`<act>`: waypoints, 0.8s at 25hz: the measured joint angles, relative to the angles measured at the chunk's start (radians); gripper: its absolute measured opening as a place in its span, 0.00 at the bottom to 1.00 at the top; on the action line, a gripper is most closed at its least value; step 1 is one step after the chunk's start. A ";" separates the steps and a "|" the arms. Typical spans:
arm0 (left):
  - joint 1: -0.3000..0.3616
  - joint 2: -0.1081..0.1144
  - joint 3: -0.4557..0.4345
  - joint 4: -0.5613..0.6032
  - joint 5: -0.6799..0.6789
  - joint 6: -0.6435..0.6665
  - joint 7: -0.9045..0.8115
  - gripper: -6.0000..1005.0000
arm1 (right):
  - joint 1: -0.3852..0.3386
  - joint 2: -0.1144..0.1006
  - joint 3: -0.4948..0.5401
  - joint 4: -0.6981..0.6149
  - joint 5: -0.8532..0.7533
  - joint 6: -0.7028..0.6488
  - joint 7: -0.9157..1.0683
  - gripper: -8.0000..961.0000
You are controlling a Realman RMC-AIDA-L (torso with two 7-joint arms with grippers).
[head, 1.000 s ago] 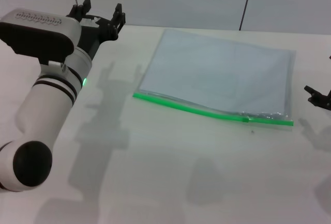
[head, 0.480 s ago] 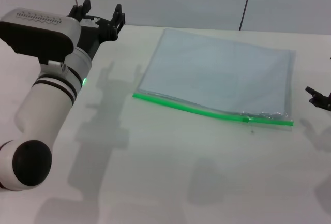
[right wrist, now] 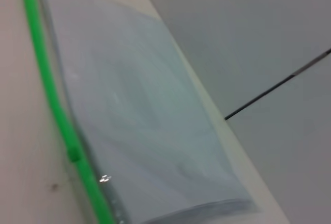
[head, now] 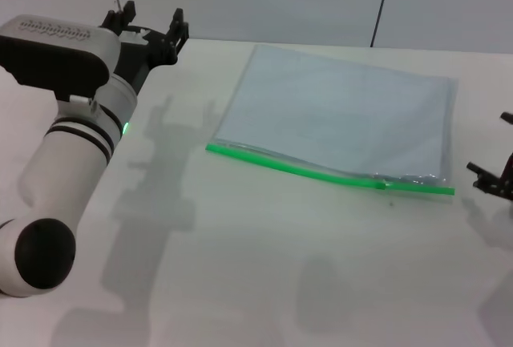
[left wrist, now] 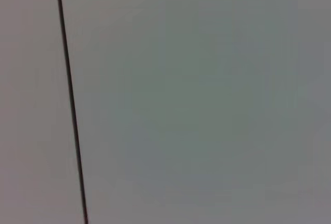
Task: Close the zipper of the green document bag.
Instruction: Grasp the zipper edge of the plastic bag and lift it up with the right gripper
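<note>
The green document bag (head: 345, 119) lies flat on the white table (head: 240, 267), toward the far right of my working area, with its zipper (head: 321, 172) forming the edge nearest me. The zipper runs from the bag's near left corner to its near right corner, and the small green slider tab (head: 379, 184) sits close to the right end. My left tool (head: 147, 25) is raised at the far left edge of the table, well apart from the bag, its two black fingers spread with a clear gap between them. My right tool (head: 493, 175) appears only partly at the right border of the head view, near the zipper's right end and not touching it; it is open. The right wrist view shows the zipper (right wrist: 57, 110) and the bag (right wrist: 139, 125) lying lengthwise.
</note>
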 joint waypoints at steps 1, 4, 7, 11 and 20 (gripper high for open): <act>0.002 0.001 -0.004 0.000 0.001 0.000 0.000 0.74 | -0.002 0.000 -0.006 0.000 -0.006 0.000 0.000 0.87; 0.006 0.001 -0.011 -0.001 0.003 0.000 0.000 0.74 | -0.004 0.001 -0.023 0.000 -0.024 0.000 0.006 0.87; 0.006 0.002 -0.011 -0.001 0.004 0.000 0.000 0.74 | -0.004 0.001 -0.036 0.004 -0.042 -0.001 0.020 0.87; 0.007 0.005 -0.013 -0.001 0.005 0.000 0.000 0.74 | -0.003 0.000 -0.057 0.016 -0.047 -0.003 0.029 0.87; 0.008 0.009 -0.016 -0.003 0.004 0.000 0.000 0.74 | 0.028 -0.002 -0.091 0.069 -0.048 -0.003 0.036 0.87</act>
